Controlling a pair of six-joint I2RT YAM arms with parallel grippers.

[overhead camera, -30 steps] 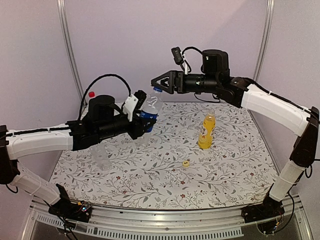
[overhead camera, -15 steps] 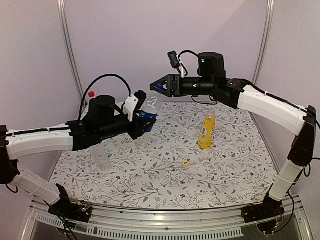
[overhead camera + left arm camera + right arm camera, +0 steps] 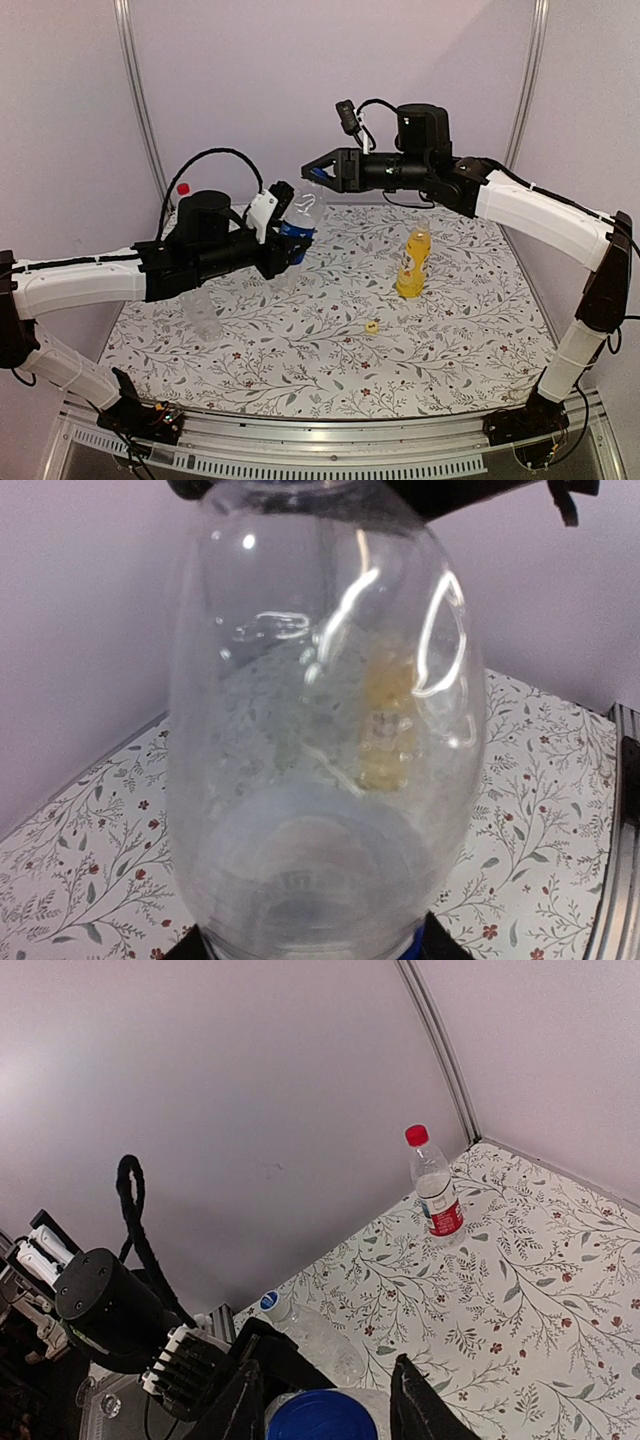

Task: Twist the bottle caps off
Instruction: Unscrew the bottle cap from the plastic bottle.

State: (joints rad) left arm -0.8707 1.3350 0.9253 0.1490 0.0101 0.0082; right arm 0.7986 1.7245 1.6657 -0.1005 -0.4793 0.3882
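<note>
Over the last second my right gripper [image 3: 314,172] has narrowed from wide to a slim gap around the blue cap [image 3: 322,1417], so I judge the twist on this one is about to start. The cap sits between my two fingers [image 3: 243,1400], close on both sides, though from my wrist view I cannot tell whether they already pinch it or just flank it. My left gripper [image 3: 285,238] has not budged: it is clamped on the blue-label bottle [image 3: 300,215], held tilted in the air above the table [image 3: 300,370]. The yellow bottle [image 3: 413,262] stands well apart, with a small yellow cap [image 3: 371,326] lying near it, and the red-capped bottle [image 3: 434,1182] waits by the back wall
</note>
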